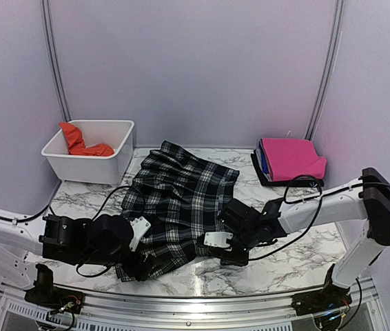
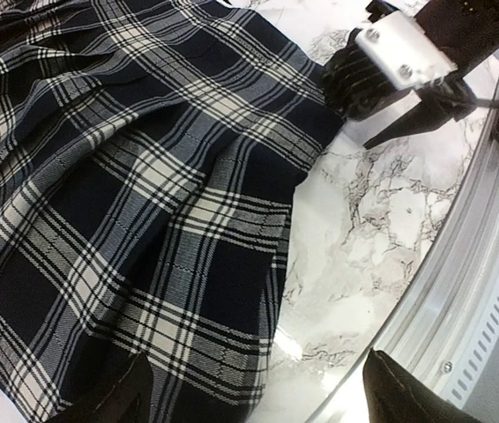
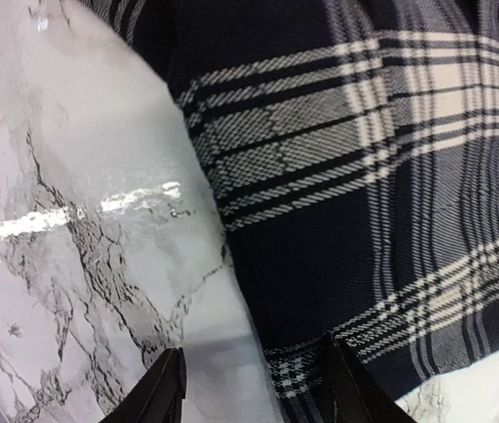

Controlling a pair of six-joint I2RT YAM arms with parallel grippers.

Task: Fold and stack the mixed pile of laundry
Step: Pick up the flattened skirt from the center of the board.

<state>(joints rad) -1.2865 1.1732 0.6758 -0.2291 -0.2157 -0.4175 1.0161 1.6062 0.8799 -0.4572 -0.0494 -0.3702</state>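
Plaid garment (image 1: 181, 200) is lying spread mid-frame on the table (image 1: 278, 265); left gripper (image 2: 258, 401) is gaping wide at its lower-left hem, right gripper (image 3: 254, 392) is straddling the lower-right edge, jaws parted, bare marble beside.

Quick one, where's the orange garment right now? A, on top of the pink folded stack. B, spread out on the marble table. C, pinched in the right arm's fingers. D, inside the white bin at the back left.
D: the orange garment lies bunched inside the white bin, apart from the plaid garment spread on the table.
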